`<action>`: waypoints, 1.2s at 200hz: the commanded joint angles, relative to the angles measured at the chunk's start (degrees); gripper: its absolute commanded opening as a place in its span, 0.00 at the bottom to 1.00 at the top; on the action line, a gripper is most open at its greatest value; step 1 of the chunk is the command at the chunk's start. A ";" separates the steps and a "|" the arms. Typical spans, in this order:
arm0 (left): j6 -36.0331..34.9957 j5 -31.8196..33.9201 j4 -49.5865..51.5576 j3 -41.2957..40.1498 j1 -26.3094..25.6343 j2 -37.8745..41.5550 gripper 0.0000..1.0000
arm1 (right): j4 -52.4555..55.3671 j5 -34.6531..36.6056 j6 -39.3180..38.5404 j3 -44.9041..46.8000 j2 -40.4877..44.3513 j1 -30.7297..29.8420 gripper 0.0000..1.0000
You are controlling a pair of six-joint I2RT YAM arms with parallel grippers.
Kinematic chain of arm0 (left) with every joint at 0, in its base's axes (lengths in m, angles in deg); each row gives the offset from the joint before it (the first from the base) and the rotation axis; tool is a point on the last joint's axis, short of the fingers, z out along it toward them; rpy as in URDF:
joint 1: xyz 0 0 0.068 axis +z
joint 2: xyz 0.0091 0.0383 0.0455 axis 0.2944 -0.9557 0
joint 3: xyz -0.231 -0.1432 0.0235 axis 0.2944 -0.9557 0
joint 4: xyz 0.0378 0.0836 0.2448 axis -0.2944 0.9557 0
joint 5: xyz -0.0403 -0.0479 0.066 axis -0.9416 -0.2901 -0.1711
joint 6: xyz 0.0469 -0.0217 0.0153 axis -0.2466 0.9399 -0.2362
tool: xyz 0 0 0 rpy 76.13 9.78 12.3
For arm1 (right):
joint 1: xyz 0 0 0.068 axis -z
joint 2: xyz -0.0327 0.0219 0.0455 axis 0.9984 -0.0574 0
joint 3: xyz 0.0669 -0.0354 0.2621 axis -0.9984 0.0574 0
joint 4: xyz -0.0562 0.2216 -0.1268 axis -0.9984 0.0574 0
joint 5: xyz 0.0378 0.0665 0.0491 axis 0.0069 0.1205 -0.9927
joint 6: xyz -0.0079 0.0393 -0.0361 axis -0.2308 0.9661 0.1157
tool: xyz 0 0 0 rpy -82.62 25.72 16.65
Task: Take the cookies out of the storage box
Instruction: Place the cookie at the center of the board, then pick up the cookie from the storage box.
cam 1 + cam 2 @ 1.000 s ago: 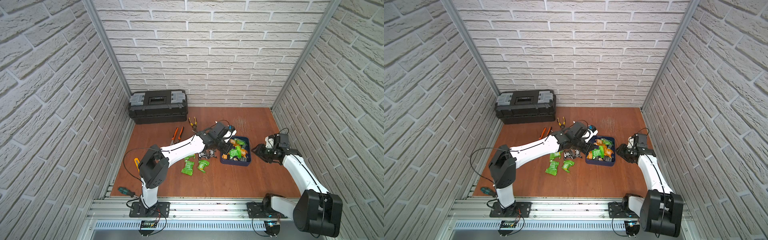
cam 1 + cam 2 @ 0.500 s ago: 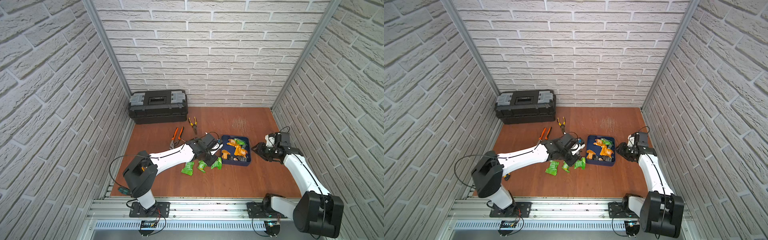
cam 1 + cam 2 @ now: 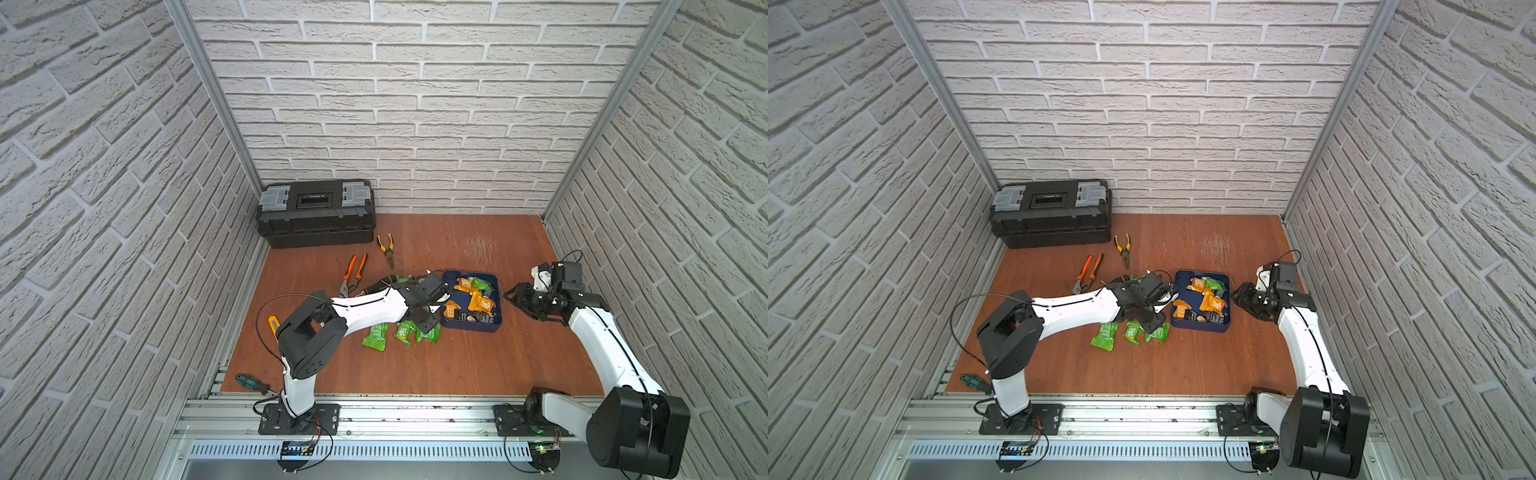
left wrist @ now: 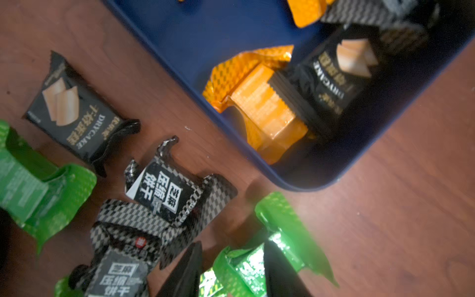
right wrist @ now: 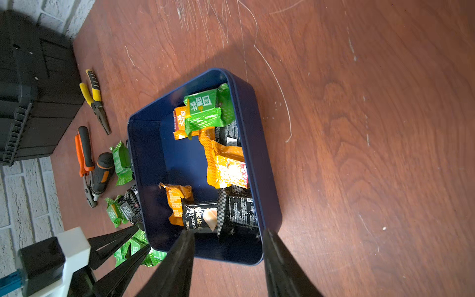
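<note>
The storage box (image 3: 473,328) sat on the bench (image 3: 457,370), with orange, green and black cookies (image 3: 481,302) lying inside it. More green and black packets (image 4: 164,195) lay spread on the wood just beside its left wall. The left jaws stood apart and empty over those loose packets, while the right jaws, also apart and gripping nothing, were at the box's right wall, though contact with it could not be told.

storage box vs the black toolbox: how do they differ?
The storage box is navy, shallow and open, with cookies inside; the toolbox is black, taller and closed, with grey latches. The storage box sits mid-table; the toolbox stands against the back wall. Both are rectangular, on the wood table.
</note>
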 commanded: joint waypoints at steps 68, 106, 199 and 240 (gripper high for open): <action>18.66 7.03 -17.38 -6.62 2.39 15.46 0.63 | -2.89 9.48 -3.87 -6.60 -11.27 -22.41 0.50; 30.57 5.02 -25.34 -13.09 5.45 16.19 0.61 | -8.00 2.19 -8.35 -8.10 -20.74 -24.66 0.54; 32.38 7.65 -20.75 -14.04 5.23 17.31 0.60 | -12.21 2.59 -8.95 -12.59 -34.46 -25.92 0.49; 32.65 7.78 -20.84 -14.56 5.36 17.65 0.60 | -14.31 1.79 -7.33 -13.51 -36.95 -26.04 0.34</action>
